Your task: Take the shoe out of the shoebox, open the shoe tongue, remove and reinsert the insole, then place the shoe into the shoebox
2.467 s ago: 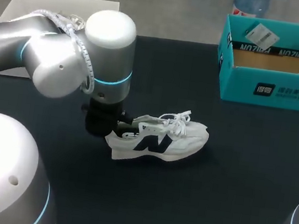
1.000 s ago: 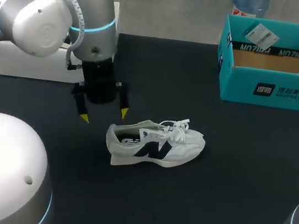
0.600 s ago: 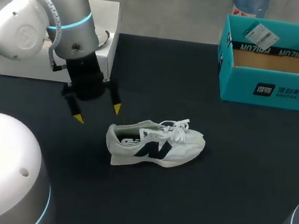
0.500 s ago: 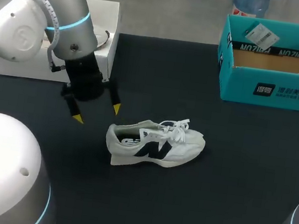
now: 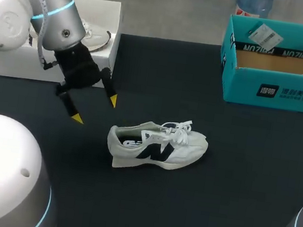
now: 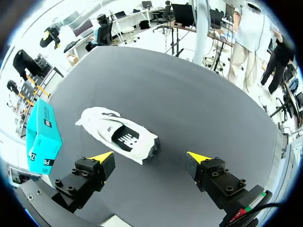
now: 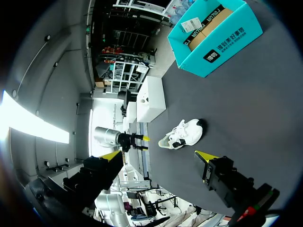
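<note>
- The fingers of the left gripper (image 5: 94, 109) are spread wide, and nothing is held between them.
- This gripper is held over the black table (image 5: 194, 210), near the heel of the white shoe (image 5: 158, 144) but apart from it.
- The fingers of the right gripper (image 7: 158, 155) are also spread wide and hold nothing; it is kept well apart from the shoe.
- The shoe is set upright on its sole on the table, outside the teal shoebox (image 5: 276, 92), which stands open at the far right.
- A white box (image 5: 17, 63) is seen behind the left arm.

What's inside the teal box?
In the teal box, bare brown cardboard floor and a white label by the back wall show; the near wall hides the floor's front.
</note>
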Motion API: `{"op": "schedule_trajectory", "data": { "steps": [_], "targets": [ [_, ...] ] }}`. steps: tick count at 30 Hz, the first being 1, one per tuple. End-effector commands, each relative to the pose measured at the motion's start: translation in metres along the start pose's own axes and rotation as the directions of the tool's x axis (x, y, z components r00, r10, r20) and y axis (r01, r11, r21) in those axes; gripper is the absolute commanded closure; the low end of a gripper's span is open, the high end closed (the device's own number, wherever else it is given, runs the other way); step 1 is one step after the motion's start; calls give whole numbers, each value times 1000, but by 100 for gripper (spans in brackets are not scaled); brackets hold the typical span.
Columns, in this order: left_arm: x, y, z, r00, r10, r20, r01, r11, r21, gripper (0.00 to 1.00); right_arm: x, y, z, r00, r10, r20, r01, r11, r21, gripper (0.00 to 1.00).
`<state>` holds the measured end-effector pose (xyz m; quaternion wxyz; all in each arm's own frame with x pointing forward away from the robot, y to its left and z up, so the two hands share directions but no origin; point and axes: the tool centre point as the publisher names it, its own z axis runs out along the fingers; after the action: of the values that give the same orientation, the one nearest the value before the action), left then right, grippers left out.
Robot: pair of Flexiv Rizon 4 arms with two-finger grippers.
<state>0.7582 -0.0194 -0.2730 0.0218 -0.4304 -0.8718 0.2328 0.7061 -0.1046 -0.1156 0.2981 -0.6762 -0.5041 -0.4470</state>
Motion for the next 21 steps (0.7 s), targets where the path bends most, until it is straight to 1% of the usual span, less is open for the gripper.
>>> {"op": "schedule_trajectory", "data": {
  "steps": [1,19,20,21],
  "targets": [
    [11,-3,-5,752,-659,14,473,554,685,0,0,-2,0,1000,1,3,-1,1000,-3,0],
    [11,-3,-5,752,-659,14,473,554,685,0,0,-2,0,1000,1,3,-1,1000,-3,0],
    [14,0,-2,732,-681,-2,483,517,706,0,0,-2,0,1000,1,3,-1,1000,-3,0],
    [16,4,1,729,-685,-2,478,507,717,0,0,-2,0,1000,1,3,-1,1000,-3,0]
  ]
}}
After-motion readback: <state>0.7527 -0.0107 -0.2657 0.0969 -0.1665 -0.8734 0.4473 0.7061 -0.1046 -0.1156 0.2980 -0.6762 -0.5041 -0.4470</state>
